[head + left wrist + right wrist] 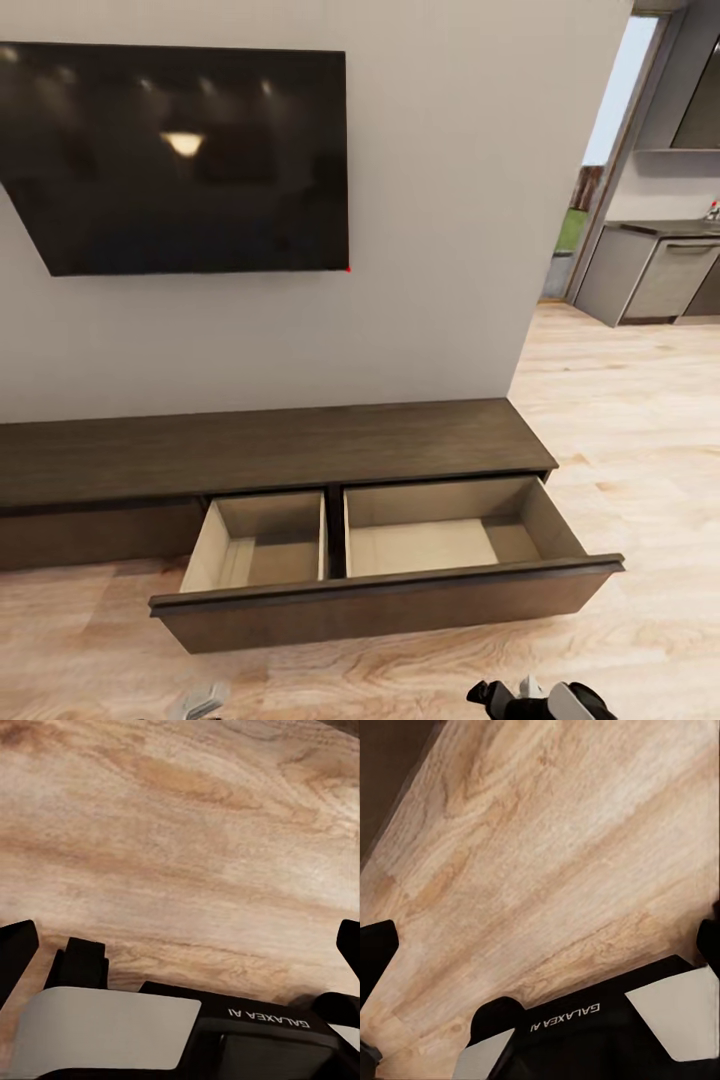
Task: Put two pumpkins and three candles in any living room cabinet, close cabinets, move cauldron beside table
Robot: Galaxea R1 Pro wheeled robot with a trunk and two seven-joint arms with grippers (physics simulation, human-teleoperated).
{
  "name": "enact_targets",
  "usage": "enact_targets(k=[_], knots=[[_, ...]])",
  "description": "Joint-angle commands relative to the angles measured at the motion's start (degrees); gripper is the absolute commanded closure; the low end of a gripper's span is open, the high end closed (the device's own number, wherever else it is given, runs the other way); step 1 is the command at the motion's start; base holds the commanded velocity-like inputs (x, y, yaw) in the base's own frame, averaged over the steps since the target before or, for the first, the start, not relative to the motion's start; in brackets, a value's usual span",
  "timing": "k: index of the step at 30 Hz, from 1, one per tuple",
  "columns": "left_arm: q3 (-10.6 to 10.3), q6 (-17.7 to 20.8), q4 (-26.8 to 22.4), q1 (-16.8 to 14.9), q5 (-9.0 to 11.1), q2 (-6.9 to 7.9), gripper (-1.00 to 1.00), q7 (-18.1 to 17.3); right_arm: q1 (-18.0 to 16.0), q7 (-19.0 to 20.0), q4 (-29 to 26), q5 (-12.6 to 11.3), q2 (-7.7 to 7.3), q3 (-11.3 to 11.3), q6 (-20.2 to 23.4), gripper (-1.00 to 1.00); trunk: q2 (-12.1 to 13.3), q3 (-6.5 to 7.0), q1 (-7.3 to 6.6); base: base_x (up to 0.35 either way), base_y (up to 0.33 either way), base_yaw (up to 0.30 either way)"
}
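dark-brown wood runs across the head view where the cabinet stands along a pale grey wall, below a black wall-mounted television at 11 o'clock. its wide drawer is pulled out toward the camera, showing two pale wood compartments side by side, one narrower at 7 o'clock of centre and one wider at 5 o'clock; both hold nothing visible. another drawer front at 9 o'clock sits flush and shut.

the left gripper shows as a grey sliver at the 7 o'clock edge of the head view, the right gripper as a dark shape at 5 o'clock; both hang over the light wood floor, near the open drawer front but apart from it, the cabinet lying at 12 o'clock from them.

in the left wrist view, the dark fingertips sit at opposite edges with wide floor between them, so the jaws stand spread and grip nothing. the right wrist view shows the same: fingertips far apart over bare planks, nothing held, with a dark brown edge, seemingly the cabinet, in one corner.

grey kitchen cupboards appear through the opening at 2 o'clock.
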Motion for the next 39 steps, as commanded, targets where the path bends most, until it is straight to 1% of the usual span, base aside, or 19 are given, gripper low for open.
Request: enact_targets(k=[1, 3, 4, 5, 6, 7, 9, 11, 12, 14, 16, 18, 21, 24, 26, 28, 32, 39], knots=[[-0.2, -0.2, 0.5, 0.0, 0.5, 0.00, -1.00, 0.4, 0.0, 0.1, 0.0, 0.2, 0.04, 0.5, -0.6, -1.00, 0.4, 0.14, -0.23, 0.000, 0.000, 0.000], [-0.2, -0.9, 1.9, 0.0, 0.2, -0.14, -1.00, 0.5, 0.0, 0.0, 0.1, 0.3, 0.30, 1.2, -1.6, -1.00, 1.2, 0.50, -0.67, 0.000, 0.000, 0.000], [-0.1, -1.7, 2.5, 0.0, 0.1, -0.16, -1.00, 0.5, 0.0, -0.1, 0.1, 0.9, 0.88, 2.1, -2.1, -1.00, 1.6, 0.68, -0.89, 0.000, 0.000, 0.000], [-0.1, -2.0, 2.7, 0.0, 0.1, -0.16, -1.00, 0.6, 0.0, -0.1, 0.1, 1.1, 1.11, 2.6, -2.2, -1.00, 2.0, 0.86, -1.11, 0.000, 0.000, 0.000], [0.0, -3.4, 3.0, 0.0, 0.1, -0.17, -1.00, 0.9, 0.0, -0.2, 0.0, 2.0, 1.70, 4.1, -2.5, -1.00, 2.4, 1.03, -1.33, 0.000, 0.000, 0.000], [0.0, -4.1, 3.1, 0.0, 0.1, -0.17, -1.00, 1.1, 0.0, -0.3, -0.1, 2.7, 1.97, 5.1, -2.9, -1.00, 2.8, 1.21, -1.55, 0.000, 0.000, 0.000], [0.0, -4.9, 3.3, 0.0, 0.2, -0.19, -1.00, 1.7, 0.0, -0.3, 0.0, 3.5, 2.27, 6.7, -5.0, -1.00, 3.6, 1.57, -1.99, 0.000, 0.000, 0.000], [0.0, -5.2, 3.4, 0.0, 0.2, -0.23, -1.00, 2.1, 0.0, -0.3, 0.1, 3.8, 2.35, 7.3, -7.1, -1.00, 4.4, 1.93, -2.43, 0.000, 0.000, 0.000], [0.0, -5.4, 3.4, 0.0, 0.2, -0.24, -1.00, 2.7, 0.0, -0.3, 0.2, 4.0, 2.39, 7.7, -8.8, -1.00, 4.8, 2.11, -2.65, 0.000, 0.000, 0.000], [-0.1, -5.6, 3.4, 0.0, 0.2, -0.25, -1.00, 3.3, 0.0, -0.3, 0.9, 4.1, 2.38, 7.9, -10.3, -1.00, 5.6, 2.47, -3.09, 0.000, 0.000, 0.000], [-0.1, -5.8, 3.4, 0.0, 0.1, -0.29, -1.00, 3.7, 0.0, -0.3, 3.4, 4.2, 2.47, 8.1, -11.7, -1.00, 6.4, 2.83, -3.53, -0.043, 0.000, 0.000], [-0.1, -5.8, 3.4, 0.0, 0.1, -0.33, -1.00, 4.0, 0.0, -0.3, 5.2, 4.2, 2.50, 8.1, -15.3, -1.00, 7.2, 3.19, -3.97, -0.078, 0.000, 0.000], [-0.1, -5.9, 3.4, 0.0, 0.2, -0.38, -1.00, 5.4, 0.0, -0.3, 5.8, 4.2, 2.55, 8.2, -17.9, -1.00, 7.2, 3.19, -3.97, -0.090, 0.000, 0.000], [-0.2, -7.1, 3.4, 0.0, 0.2, -0.96, -1.00, 8.6, 0.0, -0.6, 6.2, 4.1, 2.59, 8.1, -18.4, -1.00, 7.2, 3.19, -3.97, -0.090, 0.000, 0.000], [-0.2, -8.1, 3.4, 0.0, 0.2, -1.24, -1.00, 10.7, 0.0, -1.5, 7.2, 4.1, 2.58, 8.1, -18.7, -1.00, 7.2, 3.19, -3.97, -0.048, 0.000, 0.000], [-0.3, -8.5, 3.4, 0.0, 0.1, -1.41, -1.00, 11.8, 0.0, -2.2, 7.9, 4.2, 2.54, 8.1, -19.0, -1.00, 7.2, 3.17, -3.97, -0.020, 0.000, 0.096], [-0.3, -8.7, 3.4, 0.0, -0.1, -2.12, -1.00, 12.4, 0.0, -2.7, 8.4, 4.2, 2.59, 8.1, -19.2, -1.00, 7.2, 3.08, -3.97, -0.052, -0.021, 0.232], [-0.3, -8.8, 3.4, 0.0, -0.2, -2.50, -1.00, 12.7, 0.0, -2.8, 8.5, 4.2, 2.60, 8.1, -19.4, -1.00, 7.2, 2.89, -3.97, -0.103, -0.092, 0.281]])
